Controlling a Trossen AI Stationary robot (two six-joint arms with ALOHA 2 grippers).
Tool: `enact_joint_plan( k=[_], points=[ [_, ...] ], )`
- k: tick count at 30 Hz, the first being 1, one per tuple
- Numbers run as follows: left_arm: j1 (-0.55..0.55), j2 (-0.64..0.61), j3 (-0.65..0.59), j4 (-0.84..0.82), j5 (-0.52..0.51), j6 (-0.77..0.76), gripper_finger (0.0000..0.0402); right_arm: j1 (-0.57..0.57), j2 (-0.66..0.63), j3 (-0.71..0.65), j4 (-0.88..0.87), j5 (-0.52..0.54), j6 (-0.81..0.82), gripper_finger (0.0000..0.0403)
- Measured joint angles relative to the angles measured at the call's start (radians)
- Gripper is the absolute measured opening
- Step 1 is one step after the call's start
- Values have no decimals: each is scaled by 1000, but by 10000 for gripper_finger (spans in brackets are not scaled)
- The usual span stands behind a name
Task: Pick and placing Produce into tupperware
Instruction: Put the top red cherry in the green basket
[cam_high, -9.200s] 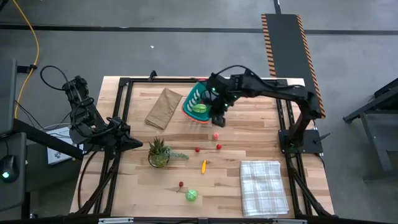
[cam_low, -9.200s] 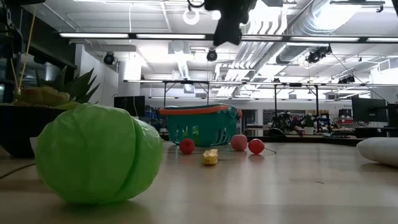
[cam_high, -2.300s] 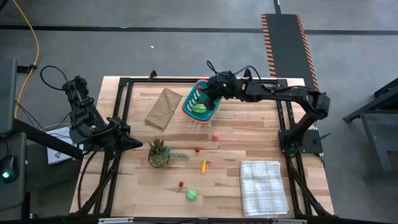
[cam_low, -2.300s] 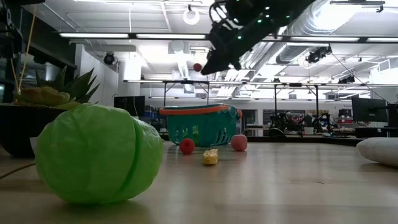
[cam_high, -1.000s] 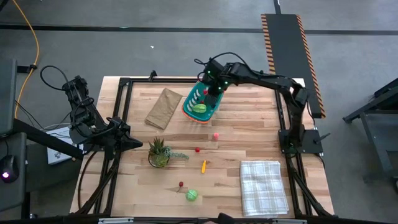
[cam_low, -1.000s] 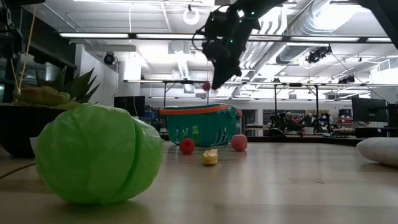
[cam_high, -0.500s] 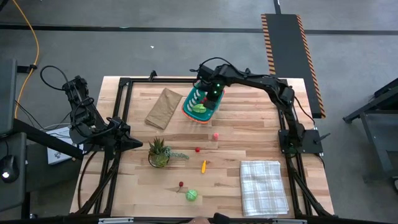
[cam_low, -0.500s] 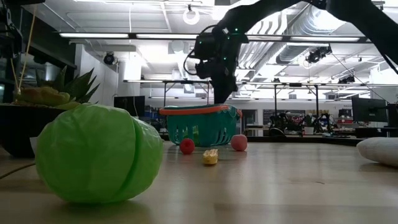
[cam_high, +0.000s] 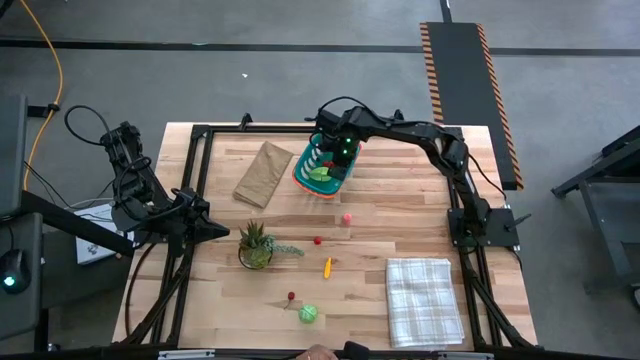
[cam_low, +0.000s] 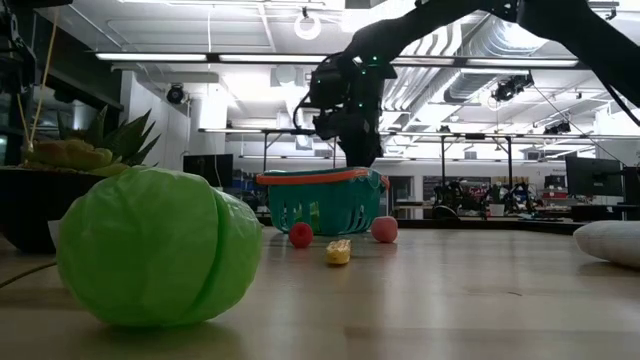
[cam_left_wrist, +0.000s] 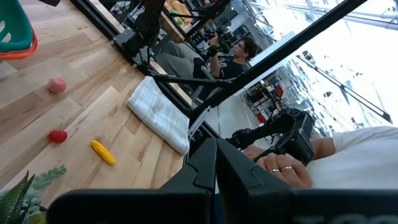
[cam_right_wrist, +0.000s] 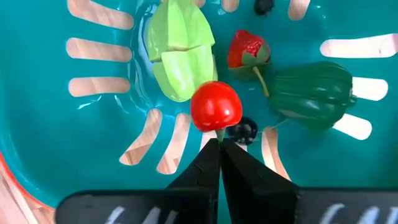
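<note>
Right gripper (cam_right_wrist: 219, 144) down inside the tupperware (cam_right_wrist: 99, 180), fingers clamped on a red tomato's (cam_right_wrist: 215, 106) stem, strawberry (cam_right_wrist: 247, 50) just beyond. Left gripper (cam_left_wrist: 216, 163) pinched together, parked well away.

Right gripper (cam_right_wrist: 219, 144) pinched closed on green stem of red tomato (cam_right_wrist: 215, 106), centre of frame. Below, teal basket (cam_right_wrist: 56, 143) floor with slots showing wood beneath. Inside: light green piece (cam_right_wrist: 181, 54) upper centre, strawberry (cam_right_wrist: 247, 50) to its right, dark green pepper (cam_right_wrist: 313, 94) at right, small dark berry (cam_right_wrist: 244, 130) beside fingertips.
</note>
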Motion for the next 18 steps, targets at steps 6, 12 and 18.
enact_joint_plan(
  k=[6, 12, 18],
  points=[
    [0, 0, 0, 0, 0, 0, 1, 0, 4, 0, 5, 10, 0, 0],
    [0, 0, 0, 0, 0, 0, 1, -6, 3, 0, 5, 14, 8, 0],
    [0, 0, 0, 0, 0, 0, 1, -9, 3, 0, 4, 14, 11, 0]
  ],
)
